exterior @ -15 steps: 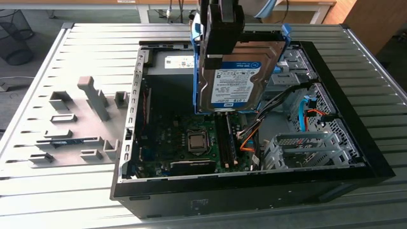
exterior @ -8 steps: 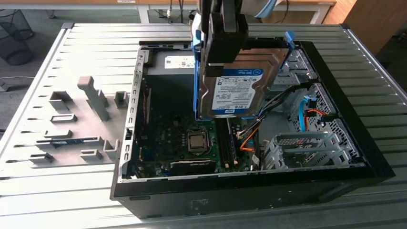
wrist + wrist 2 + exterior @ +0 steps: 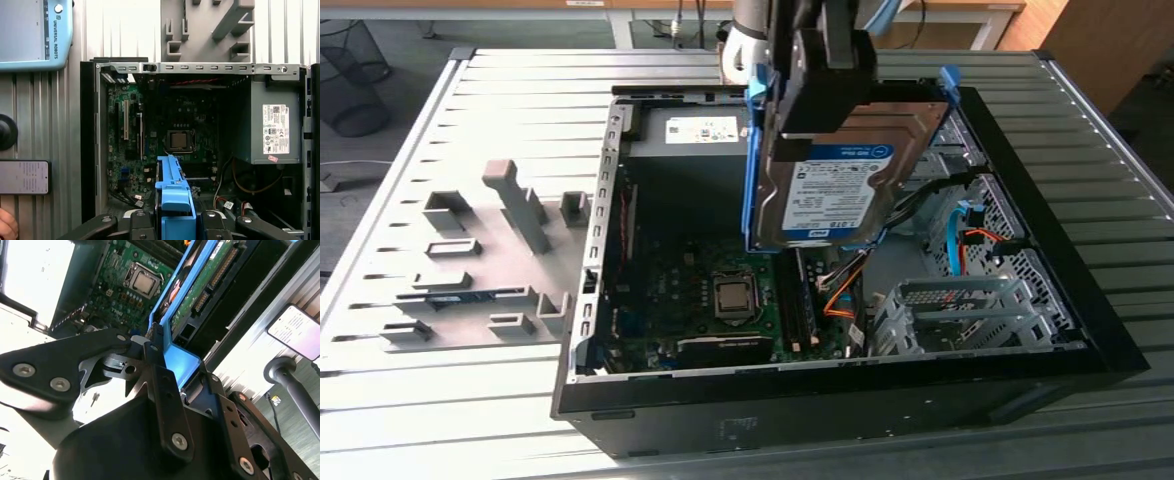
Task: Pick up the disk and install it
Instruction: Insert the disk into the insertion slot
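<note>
Holding disk [image 3: 843, 190] by its blue frame in gripper [image 3: 825, 100] clamped shut on it; hanging on edge, label showing, in mid-air over open case [image 3: 720, 425], above motherboard [image 3: 700, 290], well apart from drive cage [image 3: 961, 310]

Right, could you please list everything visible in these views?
Slatted metal table: one, grey, under everything.
Open metal computer case: one, black, on the table.
Flat metal hard disk in plastic frame: one, silver and blue, above the case.
Motherboard: one, green, inside the case.
Stickered power supply box: one, grey, inside the case.
Slotted fixture: one, grey, exterior view's left of case.
Rectangular phone: one, dark, beside the case.
Person's hand: one, near the phone.
Gripper: one, black, shut on the disk.
</note>
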Action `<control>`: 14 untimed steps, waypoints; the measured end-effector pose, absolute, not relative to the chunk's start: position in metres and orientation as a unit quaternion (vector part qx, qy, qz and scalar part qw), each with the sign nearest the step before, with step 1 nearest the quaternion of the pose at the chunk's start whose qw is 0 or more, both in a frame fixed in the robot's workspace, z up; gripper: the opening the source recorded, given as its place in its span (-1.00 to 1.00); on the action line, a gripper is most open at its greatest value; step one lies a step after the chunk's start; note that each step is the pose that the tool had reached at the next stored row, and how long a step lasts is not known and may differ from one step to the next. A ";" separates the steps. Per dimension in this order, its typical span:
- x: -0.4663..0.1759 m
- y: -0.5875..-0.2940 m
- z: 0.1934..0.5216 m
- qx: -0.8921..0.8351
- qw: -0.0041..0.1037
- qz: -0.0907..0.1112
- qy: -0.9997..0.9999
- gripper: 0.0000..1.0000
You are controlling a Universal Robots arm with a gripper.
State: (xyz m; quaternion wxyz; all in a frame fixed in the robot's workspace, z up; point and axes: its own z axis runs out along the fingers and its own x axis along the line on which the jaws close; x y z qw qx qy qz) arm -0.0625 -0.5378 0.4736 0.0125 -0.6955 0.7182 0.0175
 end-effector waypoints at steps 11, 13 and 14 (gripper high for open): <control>-0.052 -0.547 0.473 -0.695 0.012 0.018 0.718 -0.25; -0.052 -0.554 0.472 -0.696 0.012 0.018 0.718 -0.25; -0.052 -0.557 0.472 -0.696 0.012 0.018 0.718 -0.25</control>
